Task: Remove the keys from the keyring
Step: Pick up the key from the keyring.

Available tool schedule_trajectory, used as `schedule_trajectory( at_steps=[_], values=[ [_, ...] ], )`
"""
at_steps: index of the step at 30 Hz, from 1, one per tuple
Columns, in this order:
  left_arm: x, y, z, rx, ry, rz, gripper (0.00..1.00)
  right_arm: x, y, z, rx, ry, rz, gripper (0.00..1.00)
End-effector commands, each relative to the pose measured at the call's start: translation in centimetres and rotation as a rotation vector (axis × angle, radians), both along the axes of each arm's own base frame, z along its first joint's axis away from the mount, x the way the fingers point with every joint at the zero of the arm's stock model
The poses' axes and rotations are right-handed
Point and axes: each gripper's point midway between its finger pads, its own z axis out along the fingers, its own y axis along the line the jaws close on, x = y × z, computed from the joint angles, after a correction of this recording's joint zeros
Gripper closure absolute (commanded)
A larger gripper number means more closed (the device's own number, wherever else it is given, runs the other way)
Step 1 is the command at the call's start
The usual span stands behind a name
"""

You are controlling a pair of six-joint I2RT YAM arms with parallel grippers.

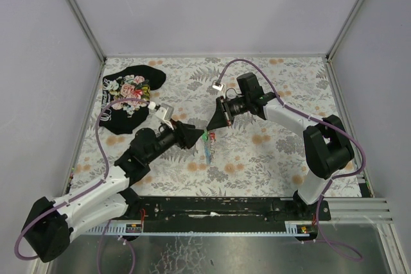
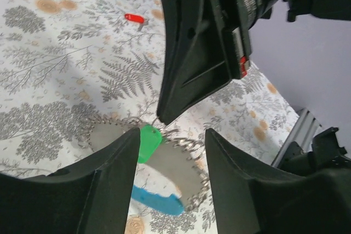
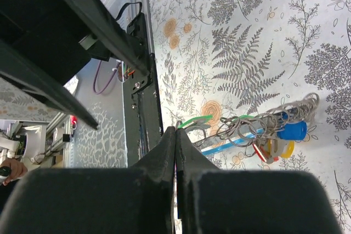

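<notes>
- The black floral cloth (image 1: 131, 91) lay at the 10 o'clock corner of the table (image 1: 282, 158).
- The left gripper (image 1: 194, 136) pointed toward 3 o'clock. Its fingers (image 2: 109, 173) were spread and released, with the green key head (image 2: 148, 142) showing in the gap.
- The keys (image 1: 207, 145) and keyring (image 3: 249, 124) hung in the air, just at 5 o'clock of its tips, alongside the grey-and-blue fob (image 2: 173, 171).
- A red key (image 2: 133, 18) lay apart on the table.
- The right gripper (image 3: 175, 132) pointed toward 8 o'clock and was clenched, tips at the green key head. It held up the keys and keyring.
</notes>
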Motion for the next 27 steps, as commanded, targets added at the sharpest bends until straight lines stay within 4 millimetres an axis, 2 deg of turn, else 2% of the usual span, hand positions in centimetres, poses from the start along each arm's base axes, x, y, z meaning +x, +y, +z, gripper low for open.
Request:
schedule_trajectory(
  at_steps=[1, 5, 12, 19, 27],
  values=[
    [0.9, 0.9, -2.4, 0.063, -0.007, 0.049, 0.48, -0.4, -0.2, 2.4, 0.051, -0.072, 0.036, 1.0],
    [0.7, 0.4, -3.2, 0.045, -0.004, 0.017, 0.45, -0.5, -0.2, 2.6, 0.054, -0.079, 0.041, 1.0],
    [0.8, -0.6, -4.3, 0.049, -0.006, -0.035, 0.46, -0.5, -0.3, 2.7, 0.057, -0.081, 0.042, 1.0],
    [0.8, -0.7, -4.3, 0.027, -0.016, -0.037, 0.45, -0.5, -0.2, 2.8, 0.059, -0.075, 0.044, 1.0],
    [1.5, -0.4, -5.8, 0.078, -0.022, -0.013, 0.46, -0.6, -0.1, 2.9, 0.067, -0.068, 0.047, 1.0]
  ],
)
